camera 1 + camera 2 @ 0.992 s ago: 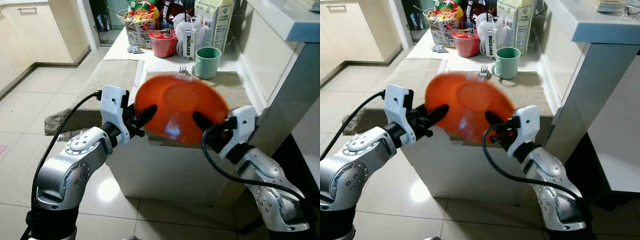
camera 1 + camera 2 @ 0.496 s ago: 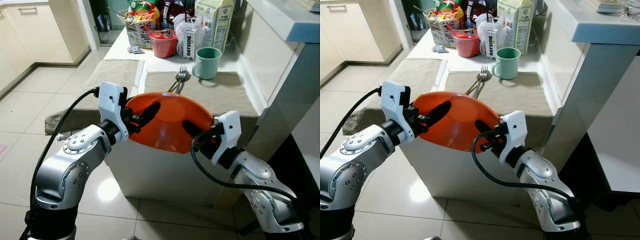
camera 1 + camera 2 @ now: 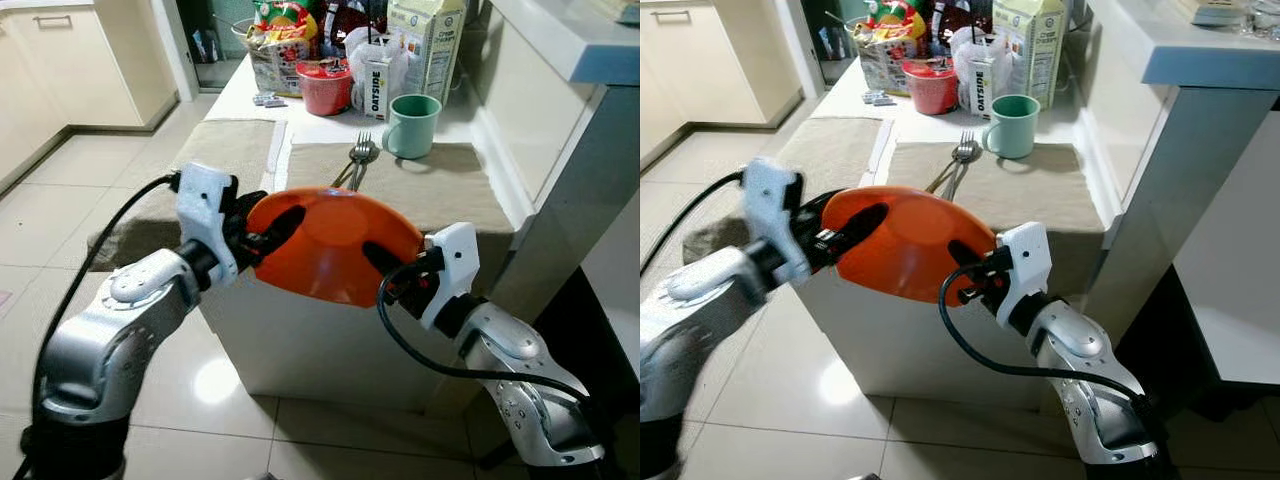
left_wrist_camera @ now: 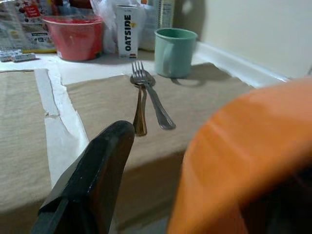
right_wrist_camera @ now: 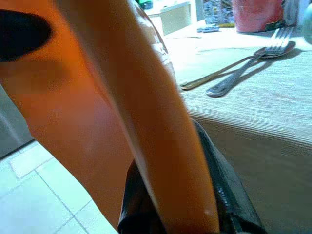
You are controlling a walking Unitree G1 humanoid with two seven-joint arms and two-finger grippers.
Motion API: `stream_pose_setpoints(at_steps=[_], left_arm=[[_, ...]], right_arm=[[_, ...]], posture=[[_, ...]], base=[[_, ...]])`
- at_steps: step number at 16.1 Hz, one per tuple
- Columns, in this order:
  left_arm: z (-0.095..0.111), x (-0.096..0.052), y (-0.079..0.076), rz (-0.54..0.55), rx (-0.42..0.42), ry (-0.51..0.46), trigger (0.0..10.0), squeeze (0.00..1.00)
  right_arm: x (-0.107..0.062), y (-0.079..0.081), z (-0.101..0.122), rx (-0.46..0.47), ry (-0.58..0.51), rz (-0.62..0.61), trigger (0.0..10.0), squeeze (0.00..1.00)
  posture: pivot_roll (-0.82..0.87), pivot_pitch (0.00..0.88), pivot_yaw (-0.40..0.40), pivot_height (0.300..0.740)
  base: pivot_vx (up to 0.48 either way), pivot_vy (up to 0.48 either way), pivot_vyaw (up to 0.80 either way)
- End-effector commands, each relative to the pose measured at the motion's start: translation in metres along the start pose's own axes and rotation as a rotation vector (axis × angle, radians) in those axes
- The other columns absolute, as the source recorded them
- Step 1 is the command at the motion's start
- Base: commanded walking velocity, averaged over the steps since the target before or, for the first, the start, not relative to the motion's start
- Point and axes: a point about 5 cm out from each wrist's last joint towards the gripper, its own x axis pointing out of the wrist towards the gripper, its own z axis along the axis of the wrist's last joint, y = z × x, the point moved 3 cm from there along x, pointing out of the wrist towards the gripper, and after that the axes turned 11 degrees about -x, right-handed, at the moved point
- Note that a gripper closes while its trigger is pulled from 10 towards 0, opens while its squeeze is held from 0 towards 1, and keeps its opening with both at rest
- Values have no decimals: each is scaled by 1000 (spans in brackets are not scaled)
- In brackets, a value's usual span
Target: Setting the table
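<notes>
At the near edge of the table (image 3: 300, 350), both grippers hold an orange plate (image 3: 335, 245) tilted. Left gripper (image 3: 268, 228) pinches its left rim between closed fingers; right gripper (image 3: 385, 268) clamps the right rim. Beyond lie a fork (image 3: 360, 160), spoon (image 4: 140, 105) and green mug (image 3: 413, 125) on a beige placemat (image 3: 440, 190).

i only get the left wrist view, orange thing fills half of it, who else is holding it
Observer: The right gripper clamps the orange plate's right rim, opposite the left gripper.
Operator: is it over the table yet
Observer: Only partly; it hangs tilted at the table's front edge, short of the fork and spoon on the placemat.
Operator: anything past the cup
Observer: A tall milk carton stands behind the green mug.
</notes>
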Motion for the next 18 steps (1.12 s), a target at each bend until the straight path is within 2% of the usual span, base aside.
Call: stream_pose_setpoints(at_steps=[1,3,5,8,10,11,12,13,16,17,18], left_arm=[[5,-11,-4,-22,26,-6,10000,0],[-4,-27,-7,-14,22,23,10000,0],[-7,-30,-9,-4,24,17,10000,0],[-3,-43,-14,5,23,-39,10000,0],[-8,-56,-16,-7,36,-55,10000,0],[-19,-68,-17,-5,-18,-52,10000,0],[-22,-70,-17,-7,-29,-50,10000,0],[-33,-79,-13,33,-37,-33,10000,0],[-44,-85,-1,147,-26,-40,10000,0],[-45,-86,10,249,-40,-84,10000,0],[-49,-91,29,420,-90,-163,10000,0]], right_arm=[[0,-2,4,-8,-23,-15,0,0],[1,-4,2,-6,-21,-22,0,0],[2,-4,2,-7,-21,-25,0,0],[6,-9,0,-17,-19,-42,0,0],[9,-12,0,-33,-22,-51,0,0],[10,-15,0,-39,-21,-53,0,0],[10,-16,0,-40,-20,-52,0,0],[12,-18,0,-45,-22,-61,0,0],[15,-26,1,-61,-35,-104,0,0],[16,-30,3,-70,-43,-131,0,0],[17,-33,5,-82,-60,-158,0,0]], posture=[[-148,0,92,740],[-131,0,95,740],[-122,0,94,740],[-101,0,89,740],[-87,0,78,740],[-82,0,73,740],[-81,0,72,740],[-72,0,65,740],[-70,0,60,740],[-73,0,57,740],[-77,0,58,740]], base=[[0,0,0],[0,0,0],[0,0,0],[0,0,0],[0,0,0],[0,0,0],[0,0,0],[0,0,0],[0,0,0],[0,0,0],[0,0,0]])
